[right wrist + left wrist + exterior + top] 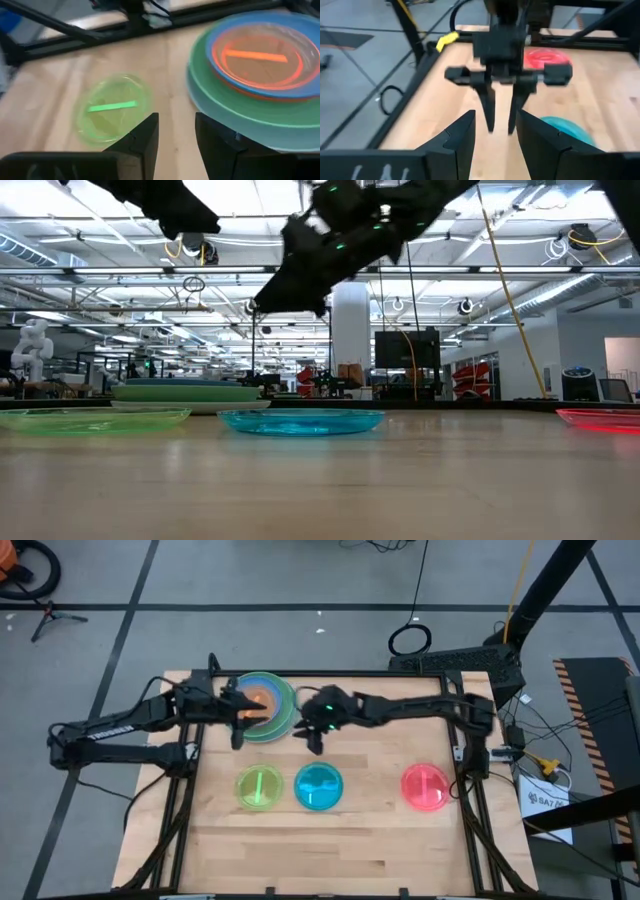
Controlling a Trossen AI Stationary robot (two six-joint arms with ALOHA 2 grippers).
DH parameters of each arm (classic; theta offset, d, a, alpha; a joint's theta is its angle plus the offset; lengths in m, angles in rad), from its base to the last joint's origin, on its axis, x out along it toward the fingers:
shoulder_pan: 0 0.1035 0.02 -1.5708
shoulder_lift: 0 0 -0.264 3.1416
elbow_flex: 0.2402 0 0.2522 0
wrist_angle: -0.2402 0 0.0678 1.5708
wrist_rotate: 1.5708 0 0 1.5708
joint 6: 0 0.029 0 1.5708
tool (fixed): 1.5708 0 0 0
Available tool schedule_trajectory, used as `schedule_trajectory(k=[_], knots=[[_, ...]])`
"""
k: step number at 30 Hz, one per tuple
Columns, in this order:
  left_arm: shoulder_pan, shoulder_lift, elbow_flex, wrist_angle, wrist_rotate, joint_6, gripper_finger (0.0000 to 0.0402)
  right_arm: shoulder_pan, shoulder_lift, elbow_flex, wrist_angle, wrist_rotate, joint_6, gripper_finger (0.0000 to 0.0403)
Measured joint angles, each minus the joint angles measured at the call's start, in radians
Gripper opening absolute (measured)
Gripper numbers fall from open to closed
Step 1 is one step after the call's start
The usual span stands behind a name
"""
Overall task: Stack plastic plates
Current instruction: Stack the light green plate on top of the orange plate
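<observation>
Plates (259, 788) — lime, cyan, pink.

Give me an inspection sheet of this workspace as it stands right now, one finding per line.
Surface: pale wooden table top, bare at the front.
Job's things: stack of large round plastic plates at the back, translucent orange plate on top; translucent lime plate, cyan plate and pink plate lie singly in a row.
Clutter: nothing seen.
Grippers: left gripper over the stack, empty; right gripper beside the stack, raised, jaws apart, empty.
Cables: black coil on the floor behind; wires at the table's right.
Surroundings: large open workshop hall.
</observation>
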Motion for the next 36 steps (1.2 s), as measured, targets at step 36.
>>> schedule_trajectory(k=[36], knots=[[-0.259,0.440,-0.111,-0.171,-0.044,-0.239,0.0150,-0.045,-0.705,-0.505,-0.095,-0.002,-0.316,0.0121]])
